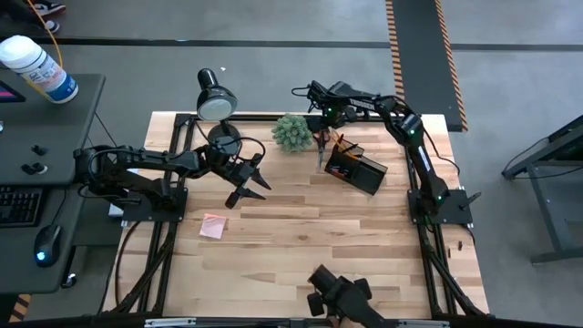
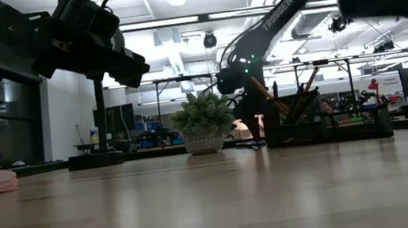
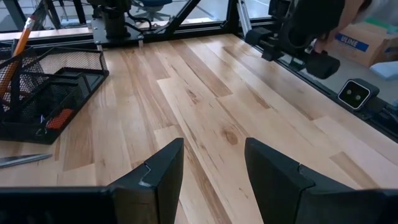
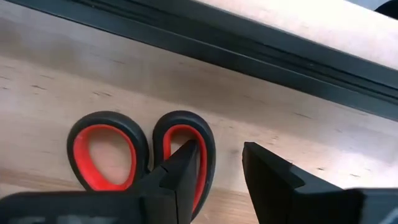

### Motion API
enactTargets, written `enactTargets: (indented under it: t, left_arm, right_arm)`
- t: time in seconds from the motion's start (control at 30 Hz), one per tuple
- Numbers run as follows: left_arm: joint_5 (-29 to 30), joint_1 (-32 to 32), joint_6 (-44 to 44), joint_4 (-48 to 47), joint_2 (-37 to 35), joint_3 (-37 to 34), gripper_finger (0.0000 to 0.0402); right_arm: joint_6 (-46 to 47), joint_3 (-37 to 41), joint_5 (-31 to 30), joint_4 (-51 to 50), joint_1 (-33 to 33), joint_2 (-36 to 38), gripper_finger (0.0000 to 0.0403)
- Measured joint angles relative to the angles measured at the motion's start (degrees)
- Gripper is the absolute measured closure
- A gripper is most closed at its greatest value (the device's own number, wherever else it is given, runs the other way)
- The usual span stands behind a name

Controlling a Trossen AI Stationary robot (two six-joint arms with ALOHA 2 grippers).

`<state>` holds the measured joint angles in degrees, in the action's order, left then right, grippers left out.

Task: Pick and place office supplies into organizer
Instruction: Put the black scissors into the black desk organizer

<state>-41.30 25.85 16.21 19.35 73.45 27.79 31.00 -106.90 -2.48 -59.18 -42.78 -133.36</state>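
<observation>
Scissors (image 4: 140, 152), red-and-black handles, fill the lower left of the right wrist view; right gripper (image 4: 221, 168) poised just over them with fingers narrowly parted, one fingertip overlapping a handle loop. Organizer (image 1: 357, 166) sits upper centre-right of the high view, beside the plant (image 1: 293, 132). Left gripper (image 1: 248, 182) hangs mid-table, fingers spread, empty. Pink sticky-note pad (image 1: 214, 226) lies lower left.

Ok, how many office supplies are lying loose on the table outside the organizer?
2. The pink sticky-note pad lies on the left of the table; the red-handled scissors lie between the plant and the organizer, below the right claw. Small clips may be hidden.
</observation>
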Motion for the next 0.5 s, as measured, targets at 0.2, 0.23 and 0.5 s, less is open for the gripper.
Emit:
enactTargets:
  t: [0.2, 0.23, 0.5]
  left_arm:
    - [0.0, 0.0, 0.0, 0.0, 0.0, 0.0, 0.0241]
    - [0.0, 0.0, 0.0, 0.0, 0.0, 0.0, 0.0241]
    - [0.0, 0.0, 0.0, 0.0, 0.0, 0.0, 0.0241]
  right_arm:
    - [-0.6, -0.2, 0.1, 0.2, 0.0, -0.7, 0.0297]
    - [-0.8, -0.2, 0.1, 0.2, 0.0, -0.8, 0.0308]
    - [-1.5, -0.2, 0.6, 0.6, 0.0, -0.8, 0.0382]
